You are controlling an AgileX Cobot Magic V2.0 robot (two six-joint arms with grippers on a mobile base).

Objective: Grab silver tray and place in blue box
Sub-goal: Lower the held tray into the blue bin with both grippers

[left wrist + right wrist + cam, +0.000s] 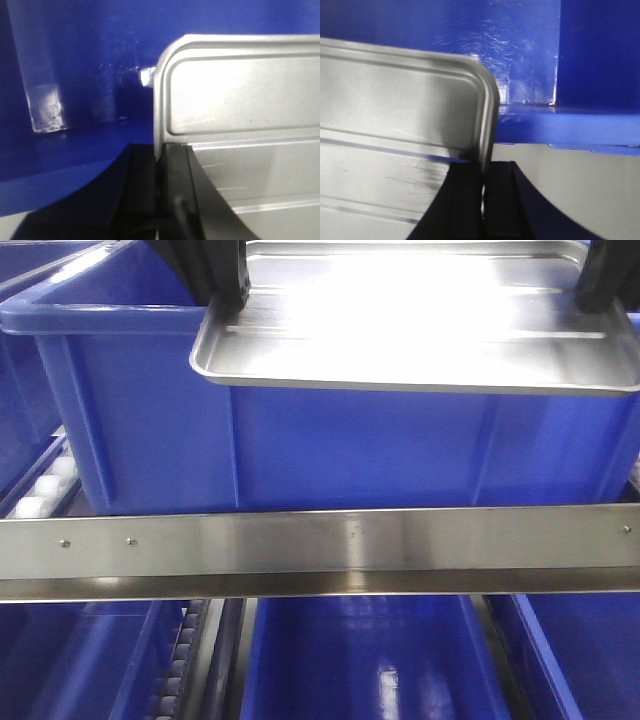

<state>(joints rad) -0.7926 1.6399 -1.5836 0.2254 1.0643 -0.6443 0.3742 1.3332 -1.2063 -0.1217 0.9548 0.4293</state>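
The silver tray [400, 340] hangs level above the blue box [330, 450], overhanging the box's near rim. Its smooth floor glares white. My left gripper [232, 295] is shut on the tray's left rim and my right gripper [603, 290] is shut on its right rim. In the left wrist view the black fingers [172, 175] pinch the rim of the silver tray [240, 95], with the blue box's inner wall [75, 65] beyond. In the right wrist view the fingers [470, 200] clamp the silver tray's [395, 110] edge beside the blue box's rim [570, 125].
A steel rail [320, 545] crosses in front, below the box. More blue crates sit below it [370, 660] and at the far left [25, 410]. White rollers [45, 490] show left of the box.
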